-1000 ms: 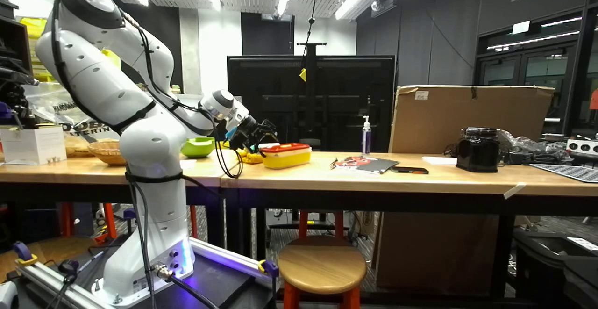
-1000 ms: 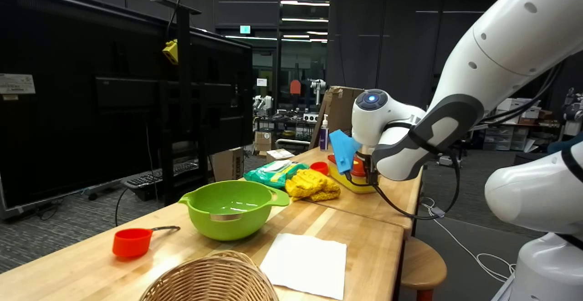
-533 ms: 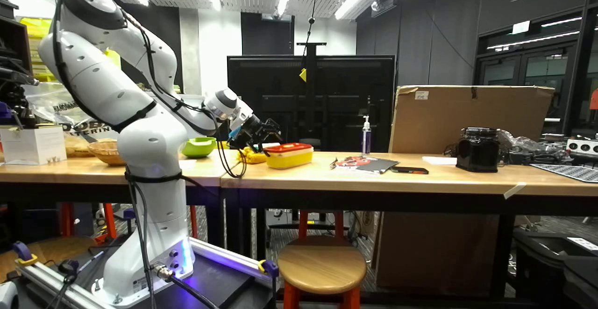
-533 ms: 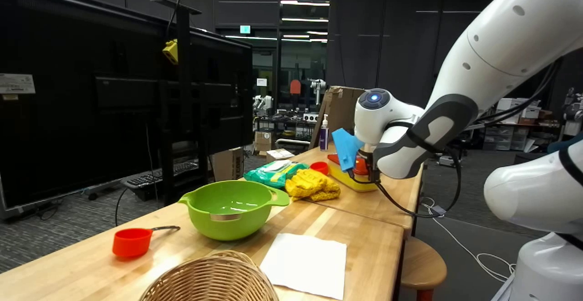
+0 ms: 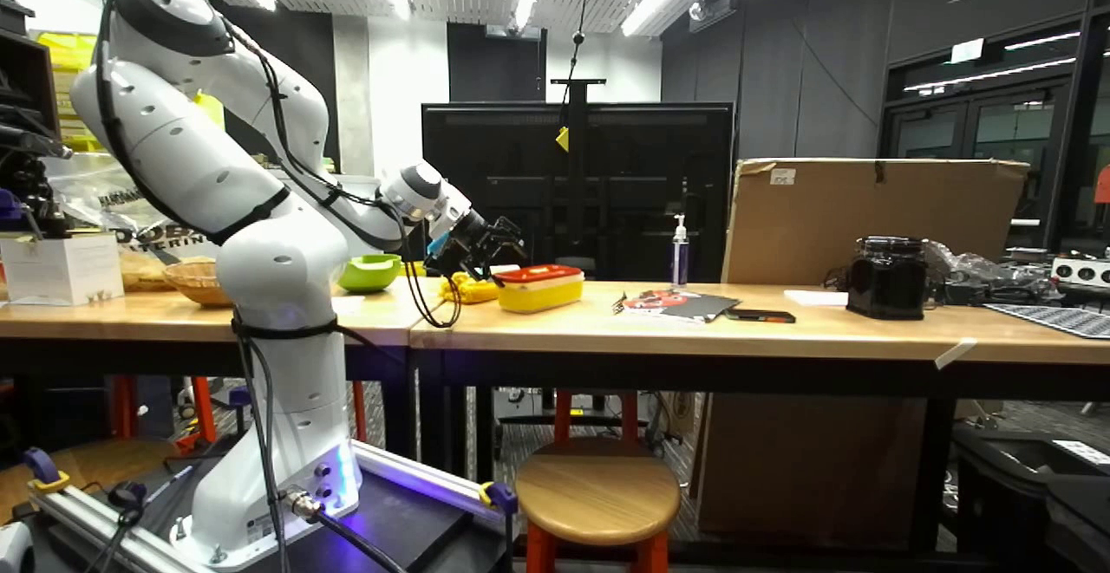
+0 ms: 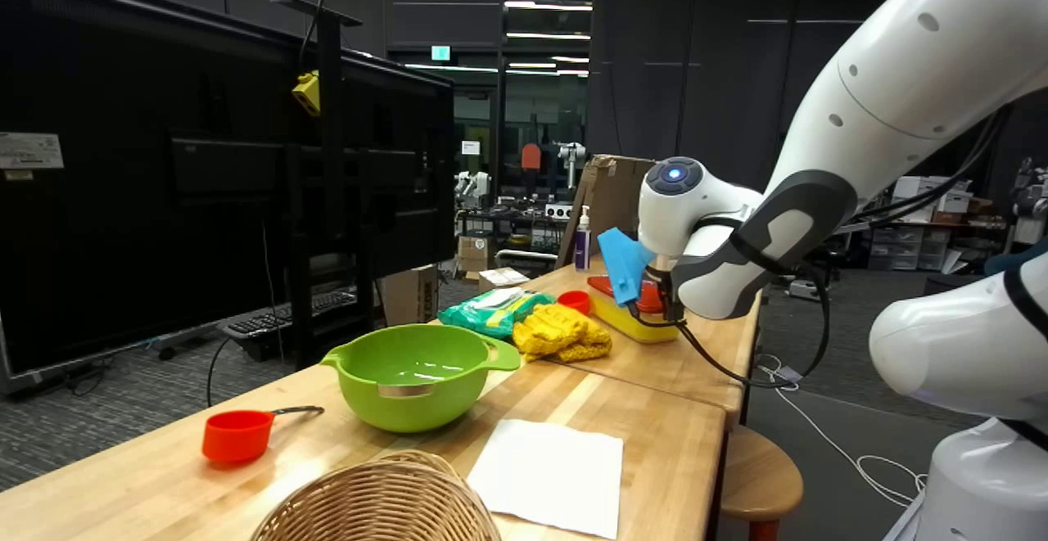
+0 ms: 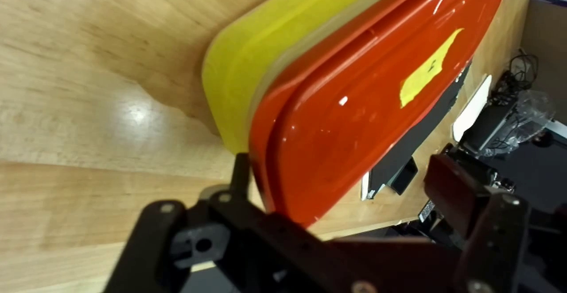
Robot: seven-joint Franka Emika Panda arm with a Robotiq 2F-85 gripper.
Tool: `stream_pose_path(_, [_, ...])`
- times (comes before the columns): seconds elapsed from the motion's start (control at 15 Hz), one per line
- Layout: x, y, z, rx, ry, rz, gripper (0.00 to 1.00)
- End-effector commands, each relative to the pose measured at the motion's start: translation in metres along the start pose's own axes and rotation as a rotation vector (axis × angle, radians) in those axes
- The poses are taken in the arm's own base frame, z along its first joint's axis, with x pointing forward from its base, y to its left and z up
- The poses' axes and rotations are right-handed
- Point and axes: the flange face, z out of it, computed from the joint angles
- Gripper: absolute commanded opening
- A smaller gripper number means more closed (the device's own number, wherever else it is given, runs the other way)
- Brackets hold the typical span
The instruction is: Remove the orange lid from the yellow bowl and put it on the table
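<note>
The orange lid (image 5: 538, 273) lies on the yellow bowl (image 5: 541, 296), which looks like an elongated container on the table (image 5: 659, 326). In the wrist view the glossy lid (image 7: 354, 107) bears a yellow label, and a pale rim shows between it and the yellow side (image 7: 257, 58). My gripper (image 5: 507, 263) is at the near left end of the lid in an exterior view. In the wrist view its jaws (image 7: 345, 173) are wide apart with nothing between them. One fingertip is right beside the lid's near end; I cannot tell whether it touches. The arm partly hides the lid (image 6: 602, 285) in an exterior view.
A yellow cloth (image 6: 561, 333), a green packet (image 6: 495, 312) and a red cup (image 6: 575, 302) lie beside the container. A green bowl (image 6: 417, 377) and a wicker basket (image 6: 381, 504) stand further along. Flat dark papers (image 5: 681, 304) and a pump bottle (image 5: 679, 252) are right of it.
My gripper has moved slightly right in an exterior view. The yellow container with its lid has slid a short way in the same direction. The jaws look unchanged.
</note>
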Motion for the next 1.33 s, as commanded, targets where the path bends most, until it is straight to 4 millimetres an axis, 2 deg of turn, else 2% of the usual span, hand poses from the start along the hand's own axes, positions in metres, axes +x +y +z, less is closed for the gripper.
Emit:
stream_pose_path(0.0, [0.002,-0.008,-0.009,0.078,-0.012,-0.042,1.0])
stream_pose_path(0.4, [-0.003,-0.016,-0.016,0.159,-0.063,-0.065,1.0])
stream_pose_path(0.47, [-0.003,-0.017,-0.014,0.162,-0.07,-0.063,0.75])
stream_pose_path(0.6, [-0.003,-0.018,-0.011,0.163,-0.083,-0.057,0.69])
stream_pose_path(0.87, [0.002,-0.02,-0.007,0.159,-0.073,-0.044,0.36])
stream_pose_path(1.2, [0.02,-0.033,-0.012,0.181,-0.032,-0.013,0.01])
stream_pose_path(1.27, [0.025,-0.035,-0.014,0.188,-0.024,-0.004,0.02])
